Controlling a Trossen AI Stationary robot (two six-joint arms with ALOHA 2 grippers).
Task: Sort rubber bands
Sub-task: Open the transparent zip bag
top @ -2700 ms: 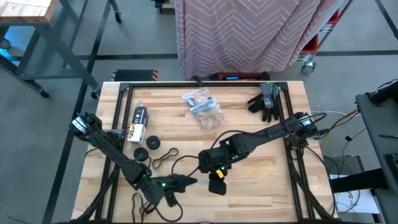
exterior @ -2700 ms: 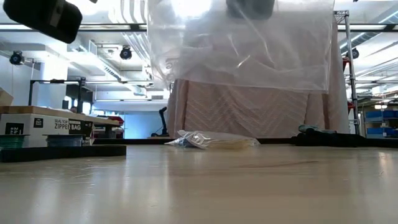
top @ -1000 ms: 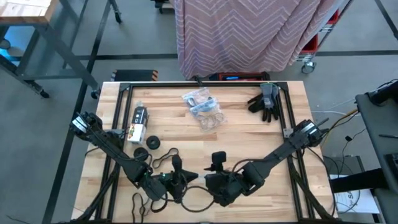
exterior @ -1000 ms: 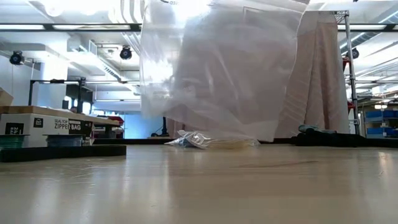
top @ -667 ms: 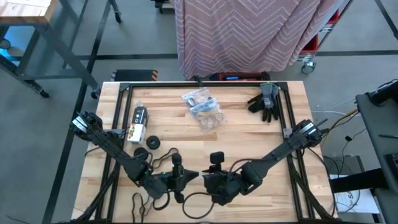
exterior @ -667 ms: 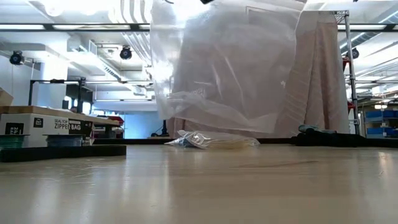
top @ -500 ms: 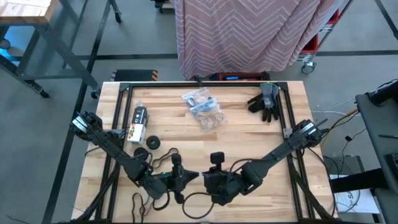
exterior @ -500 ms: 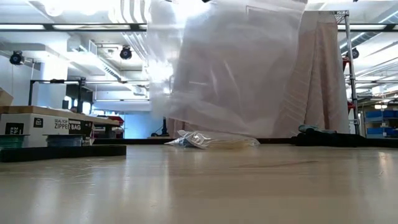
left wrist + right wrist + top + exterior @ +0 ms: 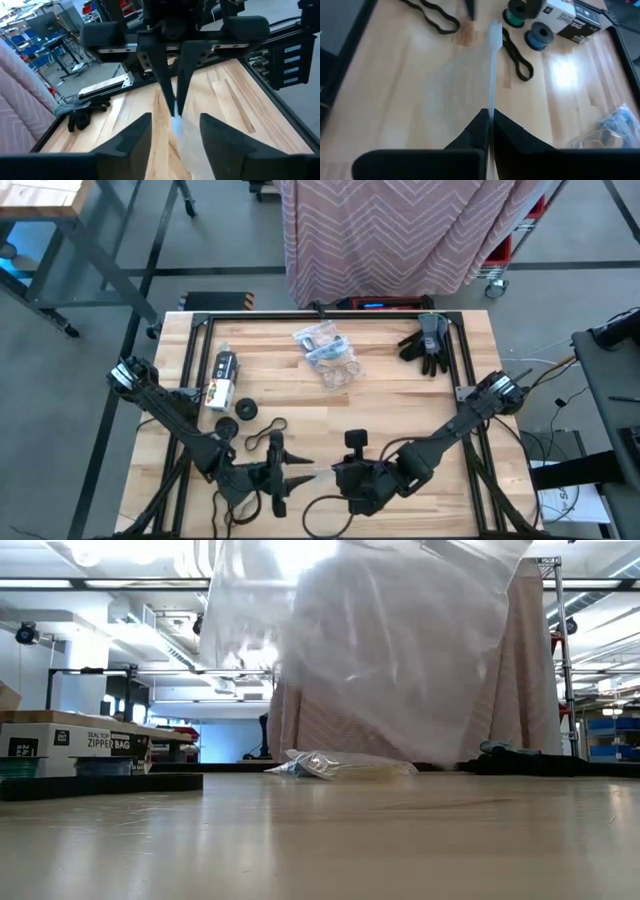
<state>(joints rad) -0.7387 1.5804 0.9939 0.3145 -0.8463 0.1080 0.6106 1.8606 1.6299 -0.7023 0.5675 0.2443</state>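
Grey floor (image 9: 100, 320); chevron curtain (image 9: 400, 230); ceiling strip lights (image 9: 100, 583); wood workbench corner (image 9: 40, 198)

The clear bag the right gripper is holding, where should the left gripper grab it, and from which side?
Probably its free edge, opposite the pinch of the right gripper. The clear bag is a thin film, edge-on between the open fingers of the left gripper, so come level from the left arm's side and close across it.

Bare table (image 9: 400, 405) mid-right lies open; black rubber bands (image 9: 262, 435) (beside spools (image 9: 234, 418)) crowd the left.
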